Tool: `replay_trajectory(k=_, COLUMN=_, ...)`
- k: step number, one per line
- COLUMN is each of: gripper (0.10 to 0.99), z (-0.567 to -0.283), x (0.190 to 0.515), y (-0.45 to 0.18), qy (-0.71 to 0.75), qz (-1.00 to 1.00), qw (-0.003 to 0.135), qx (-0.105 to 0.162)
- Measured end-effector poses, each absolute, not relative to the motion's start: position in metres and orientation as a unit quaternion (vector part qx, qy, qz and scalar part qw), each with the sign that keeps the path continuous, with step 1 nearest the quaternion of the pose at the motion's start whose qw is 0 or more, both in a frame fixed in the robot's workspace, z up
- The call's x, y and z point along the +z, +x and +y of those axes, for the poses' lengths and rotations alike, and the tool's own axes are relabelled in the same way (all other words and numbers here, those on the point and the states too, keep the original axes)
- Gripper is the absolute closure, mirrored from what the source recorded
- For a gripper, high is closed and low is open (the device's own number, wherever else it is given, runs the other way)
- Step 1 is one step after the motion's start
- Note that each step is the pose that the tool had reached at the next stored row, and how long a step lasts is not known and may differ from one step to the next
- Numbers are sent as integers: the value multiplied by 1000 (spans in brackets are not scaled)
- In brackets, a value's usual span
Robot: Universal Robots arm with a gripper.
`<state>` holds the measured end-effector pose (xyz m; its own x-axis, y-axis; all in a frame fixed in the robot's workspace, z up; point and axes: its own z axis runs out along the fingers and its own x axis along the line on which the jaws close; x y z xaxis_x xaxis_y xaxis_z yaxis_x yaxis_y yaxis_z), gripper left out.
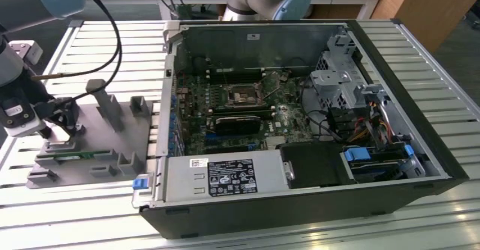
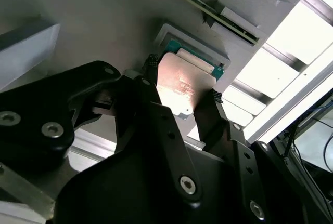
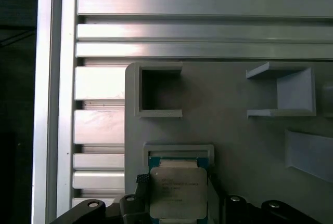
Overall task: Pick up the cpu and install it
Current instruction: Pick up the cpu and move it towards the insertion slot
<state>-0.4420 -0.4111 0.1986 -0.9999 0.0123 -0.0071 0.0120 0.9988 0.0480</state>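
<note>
So far you have reached the part, and the install itself is still ahead of you.

In the exterior view, your gripper [image 1: 58, 131] stands low over the grey fixture [image 1: 105, 149], which lies on the slatted table [image 1: 420, 216] by its edge at the exterior view's left. A green memory stick [image 1: 71, 155] lies in the fixture just beside the gripper. The open computer case [image 1: 225, 188] sits well apart, toward the middle of the table. The socket [image 1: 244, 97] on its board looks dark, with no silver top in it, so I judge nothing is installed yet.

In the second wrist view, the cpu [image 2: 182, 86] lies flat in its shallow pocket at the fixture's edge, next to the bare slats. Your two black fingers [image 2: 148, 94] stand against opposite edges of it, and the jaws look closed onto the chip.

In the first wrist view, the cpu's silver top sits square inside the pocket's raised rim [image 3: 178, 148], not lifted clear as far as you can judge. The grasp looks made; the lift, the carry to the case and the seating remain.
</note>
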Motion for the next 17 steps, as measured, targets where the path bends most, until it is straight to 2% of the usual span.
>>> replay_trajectory(k=17, gripper=557, z=-411, x=215, y=-442, qy=6, qz=1000, qw=4, qx=29)
